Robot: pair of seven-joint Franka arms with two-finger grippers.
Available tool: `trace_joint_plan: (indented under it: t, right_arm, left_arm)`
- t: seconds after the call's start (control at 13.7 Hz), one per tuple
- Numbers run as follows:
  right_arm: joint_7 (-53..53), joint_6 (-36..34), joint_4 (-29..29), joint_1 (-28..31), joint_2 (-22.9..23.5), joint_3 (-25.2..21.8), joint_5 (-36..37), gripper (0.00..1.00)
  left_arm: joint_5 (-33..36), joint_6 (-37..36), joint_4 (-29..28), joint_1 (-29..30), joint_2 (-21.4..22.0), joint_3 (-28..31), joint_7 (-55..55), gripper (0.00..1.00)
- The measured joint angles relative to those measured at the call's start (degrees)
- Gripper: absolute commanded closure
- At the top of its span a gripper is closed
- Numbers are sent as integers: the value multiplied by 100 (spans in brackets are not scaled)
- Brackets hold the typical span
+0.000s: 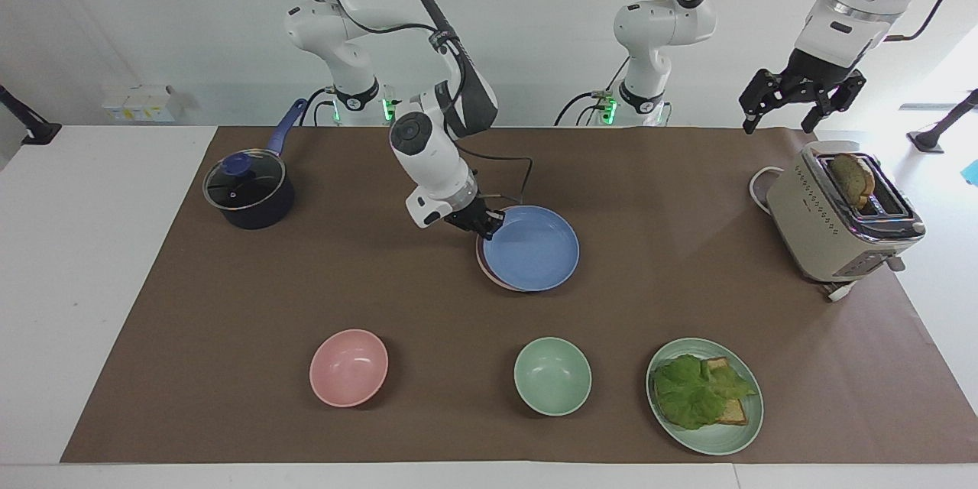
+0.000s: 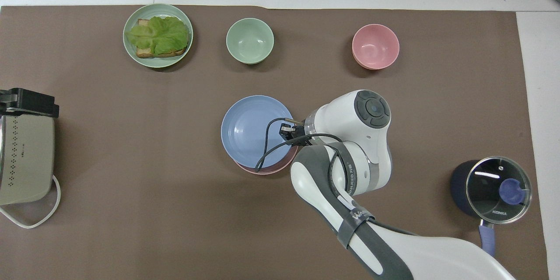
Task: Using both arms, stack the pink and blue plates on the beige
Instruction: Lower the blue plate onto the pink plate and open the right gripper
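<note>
The blue plate (image 1: 535, 248) (image 2: 251, 131) lies low over the pink plate (image 1: 481, 263) (image 2: 262, 169), shifted a little toward the left arm's end of the table. Only a crescent of the pink rim shows beneath it. My right gripper (image 1: 489, 223) (image 2: 286, 130) is shut on the blue plate's rim at the edge nearest the right arm's end. I cannot tell whether the blue plate's full weight rests on the pink one. The beige plate is hidden. My left gripper (image 1: 802, 95) waits open in the air over the toaster's end of the table, holding nothing.
A beige toaster (image 1: 840, 214) with bread in it stands at the left arm's end. A dark lidded pot (image 1: 248, 191) stands at the right arm's end. Farthest from the robots are a pink bowl (image 1: 348, 367), a green bowl (image 1: 552, 376) and a green plate (image 1: 745, 428) bearing lettuce and toast.
</note>
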State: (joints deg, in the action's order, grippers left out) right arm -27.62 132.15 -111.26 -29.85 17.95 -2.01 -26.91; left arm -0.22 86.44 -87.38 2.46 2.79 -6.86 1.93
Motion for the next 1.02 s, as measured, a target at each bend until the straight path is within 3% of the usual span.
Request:
trace_joint_plan:
  t: [0.37, 0.44, 0.51, 0.58, 1.02]
  right_arm:
    - [44, 0, -24, 82, 3, -8, 0, 100]
    - [61, 0, -26, 97, 3, -8, 0, 78]
    - [134, 0, -28, 116, 4, -11, 0, 26]
    - [235, 0, -32, 150, 7, -12, 0, 0]
    - [481, -27, 18, 248, -34, -29, 321, 0]
  left_arm:
    - [0, 0, 0, 0, 0, 0, 0, 0]
    - [0, 0, 0, 0, 0, 0, 0, 0]
    - [0, 0, 0, 0, 0, 0, 0, 0]
    - [0, 0, 0, 0, 0, 0, 0, 0]
    - [0, 0, 0, 0, 0, 0, 0, 0]
